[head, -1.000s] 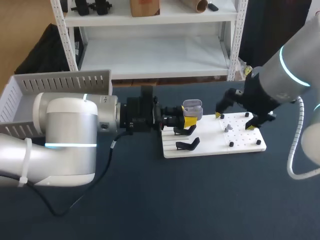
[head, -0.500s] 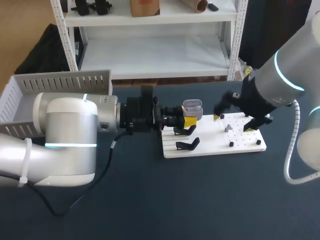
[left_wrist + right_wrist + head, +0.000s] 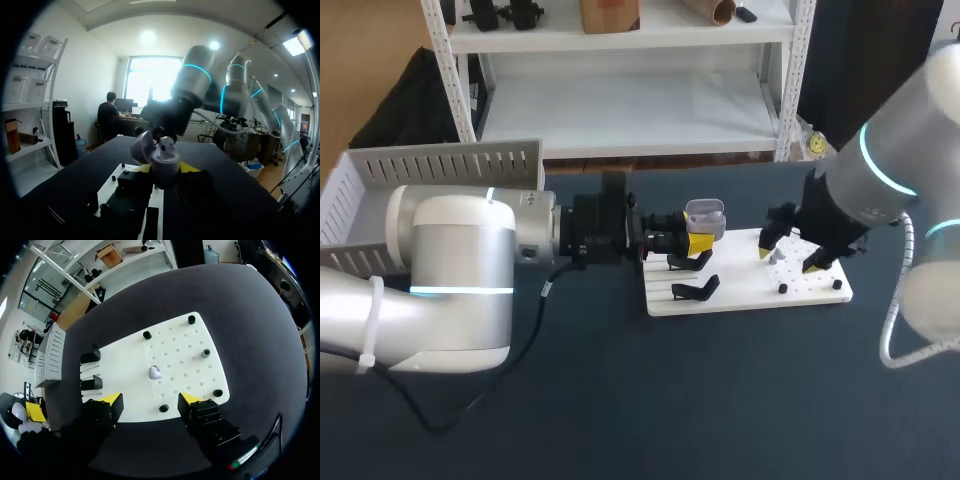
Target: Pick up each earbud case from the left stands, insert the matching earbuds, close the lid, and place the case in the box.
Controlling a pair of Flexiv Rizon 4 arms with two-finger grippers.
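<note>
1. Head view: the left arm [image 3: 460,270] lies level above the table [image 3: 620,420], and the left gripper [image 3: 699,243] is over the left end of the white board [image 3: 750,298].
2. The left gripper is clenched on the grey case [image 3: 705,213], which it holds off the board with the lid [image 3: 704,206] open.
3. Two black stands [image 3: 690,263] sit on the board just below the case, and both are bare.
4. The right arm [image 3: 880,190] comes in from the right, and the right gripper [image 3: 790,257] is low over the board's right half.
5. The right gripper is released, fingers spread, and a small grey earbud [image 3: 778,257] lies on the board between its yellow tips.
6. The slatted white box [image 3: 430,165] stands at the table's far left, well apart from the board.
7. Left wrist view: the case [image 3: 165,165] sits between the left gripper [image 3: 167,170] tips, touched from both sides, lid [image 3: 142,147] tilted back, and the right arm [image 3: 192,85] rises beyond it.
8. Right wrist view: the earbud [image 3: 155,373] lies ahead of the right gripper [image 3: 151,400], clear of both fingers [image 3: 114,400].
9. Black pegs [image 3: 206,353] dot the board [image 3: 175,340] around the earbud.
10. The stands [image 3: 91,384] are beside the right gripper, the box [image 3: 50,357] beyond them.
</note>
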